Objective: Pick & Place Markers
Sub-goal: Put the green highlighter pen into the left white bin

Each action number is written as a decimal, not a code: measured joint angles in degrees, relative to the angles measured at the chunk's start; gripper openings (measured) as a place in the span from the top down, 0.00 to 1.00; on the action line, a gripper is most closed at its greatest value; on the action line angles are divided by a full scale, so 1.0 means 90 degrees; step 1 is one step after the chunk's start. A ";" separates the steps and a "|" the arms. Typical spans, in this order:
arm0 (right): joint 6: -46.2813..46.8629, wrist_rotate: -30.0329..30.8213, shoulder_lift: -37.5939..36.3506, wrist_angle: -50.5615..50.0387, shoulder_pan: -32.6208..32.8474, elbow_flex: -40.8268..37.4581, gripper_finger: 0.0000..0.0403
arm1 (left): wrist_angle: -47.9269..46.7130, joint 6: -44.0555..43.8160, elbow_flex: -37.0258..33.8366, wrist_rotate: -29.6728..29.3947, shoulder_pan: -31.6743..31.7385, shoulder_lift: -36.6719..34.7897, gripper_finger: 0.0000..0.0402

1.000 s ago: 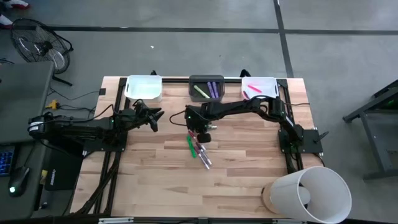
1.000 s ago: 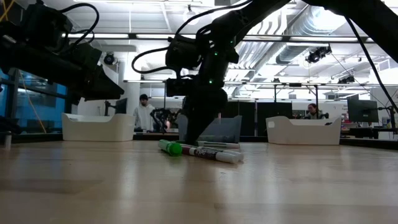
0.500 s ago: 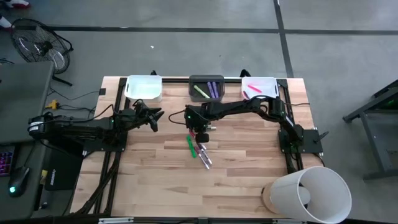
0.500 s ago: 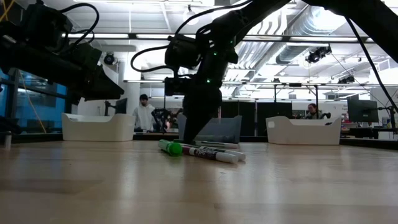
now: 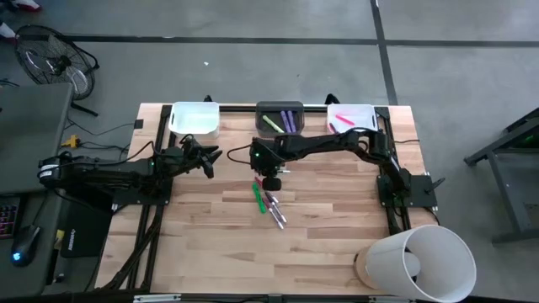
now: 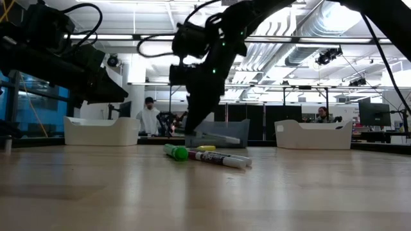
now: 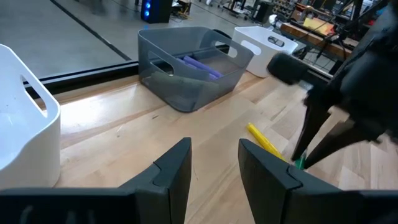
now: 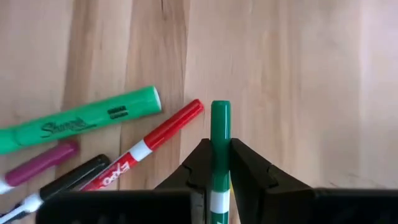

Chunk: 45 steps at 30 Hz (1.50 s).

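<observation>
My right gripper (image 8: 217, 152) hangs over the table's middle (image 5: 269, 172), shut on a green marker (image 8: 220, 121) with a white band. Below it a loose pile of markers (image 5: 268, 202) lies flat on the wood: a green highlighter (image 8: 81, 118), a red marker (image 8: 158, 137), a purple one (image 8: 37, 162) and a black one (image 8: 68, 180). A yellow marker (image 7: 264, 140) lies beside them. My left gripper (image 7: 214, 165) waits open at the table's left (image 5: 206, 158), touching nothing. My right gripper pinches the green marker between its two fingers, on the green barrel (image 8: 220, 140) a short way back from one end. The fingers come from above, pointing down, and lie across it. The marker (image 6: 215, 136) is lifted clear of the table, close to level.
Three bins stand along the far edge: a white one (image 5: 195, 119), a grey one (image 5: 280, 118) holding yellow-green and purple markers, and a white one (image 5: 352, 118) holding pink markers. A white cylinder (image 5: 417, 261) sits at the near right corner. People show in the room behind.
My right gripper has risen from the pile with the green marker, lifting it clear of the table, and shifted slightly toward the far edge. The other markers have stayed where they were.
</observation>
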 joint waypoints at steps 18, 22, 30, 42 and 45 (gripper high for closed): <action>0.0583 -0.0087 -0.0872 0.1464 0.0005 0.0010 0.91 | 0.0016 -0.0002 -0.0002 0.0000 0.0002 0.0001 0.67; 0.0610 -0.0184 -0.0876 0.1810 0.0010 0.0010 0.90 | 0.0009 0.0000 -0.0001 -0.0001 0.0002 0.0001 0.67; 0.0612 -0.0433 -0.0881 0.2346 0.0044 0.0010 0.91 | 0.0022 0.0005 -0.0002 0.0234 0.0000 -0.0001 0.67; 0.0632 -0.0428 -0.0881 0.2438 0.0047 0.0010 0.92 | 0.0047 0.0002 0.0000 0.0385 0.0002 0.0001 0.67; 0.0632 -0.0426 -0.0881 0.2465 0.0047 0.0010 0.90 | -0.0076 0.0010 0.0000 0.0386 0.0002 -0.0001 0.67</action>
